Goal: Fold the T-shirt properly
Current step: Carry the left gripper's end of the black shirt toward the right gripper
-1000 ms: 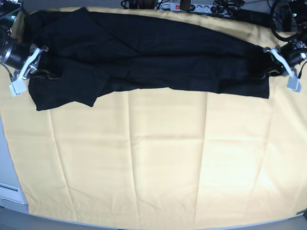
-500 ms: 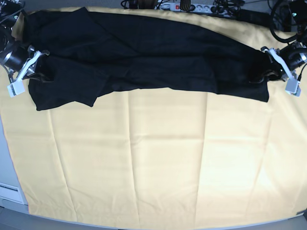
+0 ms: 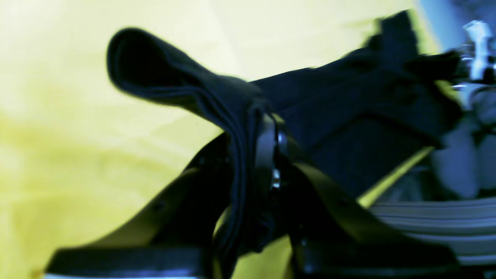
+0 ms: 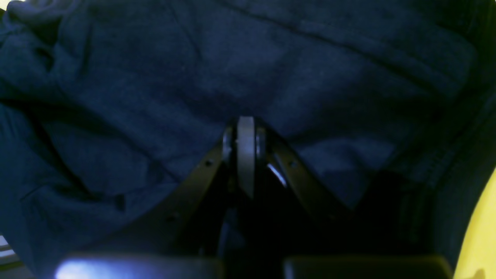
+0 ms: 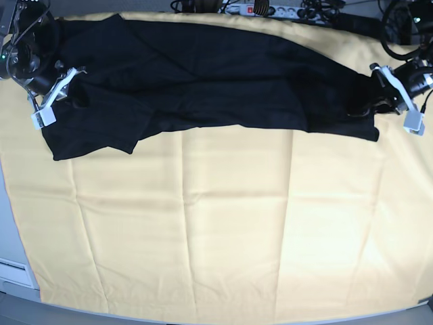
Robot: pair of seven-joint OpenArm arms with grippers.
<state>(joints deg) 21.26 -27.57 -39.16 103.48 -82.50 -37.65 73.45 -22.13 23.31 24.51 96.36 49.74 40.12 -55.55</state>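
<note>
The left wrist view shows the left gripper [image 3: 254,155] pinching T-shirt [image 3: 348,116] folds.

A big soft yellow table cloth [image 5: 223,230] covers the table, with straight fold lines across it. Behind the cloth's far edge lie a white power strip [image 5: 260,10] and a tangle of black cables [image 5: 399,27]. Bright, even light falls on the cloth.
</note>
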